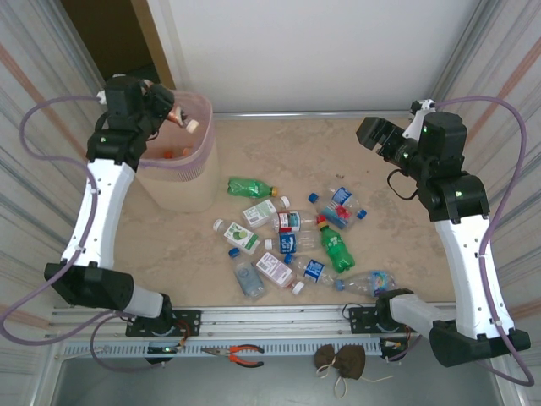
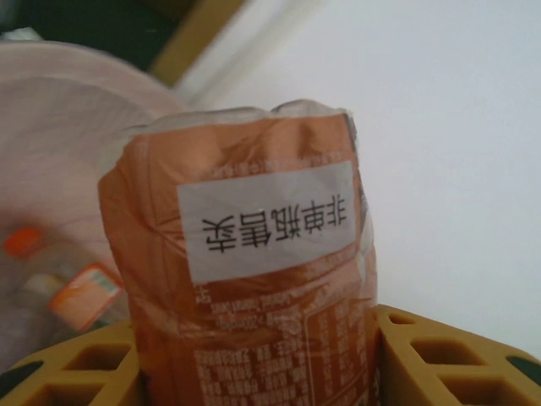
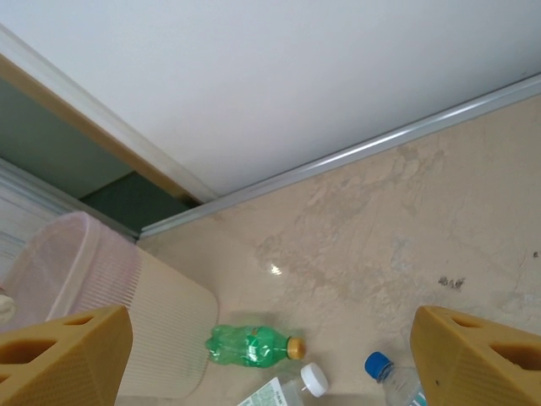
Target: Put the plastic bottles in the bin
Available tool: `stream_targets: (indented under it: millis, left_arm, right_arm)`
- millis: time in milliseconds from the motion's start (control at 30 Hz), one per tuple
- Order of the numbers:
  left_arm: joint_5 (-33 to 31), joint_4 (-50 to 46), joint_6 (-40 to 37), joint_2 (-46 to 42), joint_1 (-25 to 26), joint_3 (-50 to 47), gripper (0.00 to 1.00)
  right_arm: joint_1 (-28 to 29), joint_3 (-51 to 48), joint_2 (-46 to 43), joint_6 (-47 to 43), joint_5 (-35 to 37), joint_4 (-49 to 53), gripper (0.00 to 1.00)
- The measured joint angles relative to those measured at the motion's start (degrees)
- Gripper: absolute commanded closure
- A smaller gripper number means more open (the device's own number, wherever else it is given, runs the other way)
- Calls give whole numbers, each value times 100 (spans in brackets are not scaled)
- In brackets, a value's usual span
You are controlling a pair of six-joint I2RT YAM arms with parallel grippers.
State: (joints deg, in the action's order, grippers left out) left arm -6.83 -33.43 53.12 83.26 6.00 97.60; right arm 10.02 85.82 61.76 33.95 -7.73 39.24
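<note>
An orange-brown bottle [image 1: 180, 118] with a white cap is clamped in the left gripper [image 1: 166, 112], which holds it over the open mouth of the bin [image 1: 182, 182]. From the left wrist we see its crumpled label and white sticker pressed between the two yellow fingers [image 2: 76, 372]. The bin stands at the far left of the table [image 1: 287, 144] with a pink liner [image 1: 203, 106] over its rim. Inside it we can make out a couple of orange caps.

The other plastic bottles [image 1: 272, 269] lie on their sides in the middle of the table, to the right of the bin. A green bottle [image 1: 249, 186] lies nearest the bin, and the rest are mostly clear with blue or white caps.

The right gripper [image 1: 376, 135] hangs raised over the far right of the table, its jaws wide apart with nothing between them. We also see orange-handled pliers [image 1: 239, 353] lying on the near edge between the arm bases.
</note>
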Motion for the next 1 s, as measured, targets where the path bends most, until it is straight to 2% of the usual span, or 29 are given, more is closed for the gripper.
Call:
stream_targets:
  millis: [133, 400, 667, 833, 1000]
  left_arm:
    - [-232, -796, 577, 474, -144, 522, 50]
    - [-315, -1777, 1373, 1528, -271, 1231, 50]
    - [-251, -2186, 1875, 2326, -518, 1266, 47]
    - [-131, -2210, 2052, 2721, -529, 1266, 47]
    - [-61, -2199, 2179, 3053, -527, 1266, 43]
  right_arm:
    - [-2, -20, 0, 11, 0, 4, 16]
    - [-66, -35, 0, 11, 0, 28, 17]
    - [-271, -197, -72, 11, -4, 94, 17]
    - [-396, -308, -114, 11, -72, 103, 17]
    - [-485, -474, -116, 11, -133, 118, 17]
